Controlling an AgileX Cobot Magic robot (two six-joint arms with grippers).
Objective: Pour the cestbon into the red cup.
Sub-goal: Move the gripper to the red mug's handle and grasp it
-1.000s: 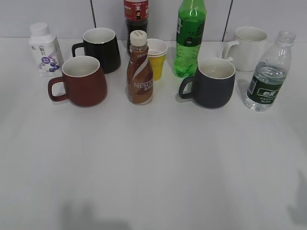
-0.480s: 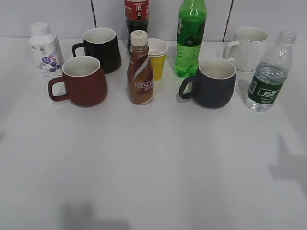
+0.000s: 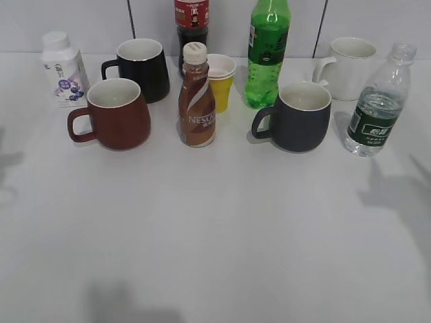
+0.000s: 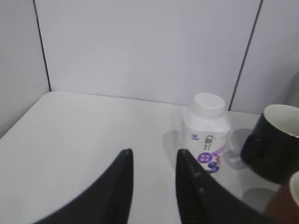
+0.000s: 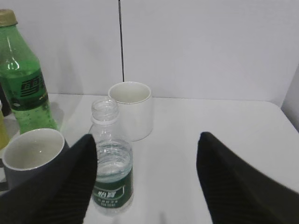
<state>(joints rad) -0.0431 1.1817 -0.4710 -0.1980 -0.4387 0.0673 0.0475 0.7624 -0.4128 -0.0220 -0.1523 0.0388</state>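
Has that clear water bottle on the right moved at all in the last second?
No. The water bottle stands in the same spot beside the white mug.

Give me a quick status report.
Both hands open, empty. Clear ribbed water bottle upright, uncapped, ahead of right hand. Dark red mug untouched, far left. Brown coffee bottle and dark grey mug between.

Empty left claw parted, white bottle, black mug
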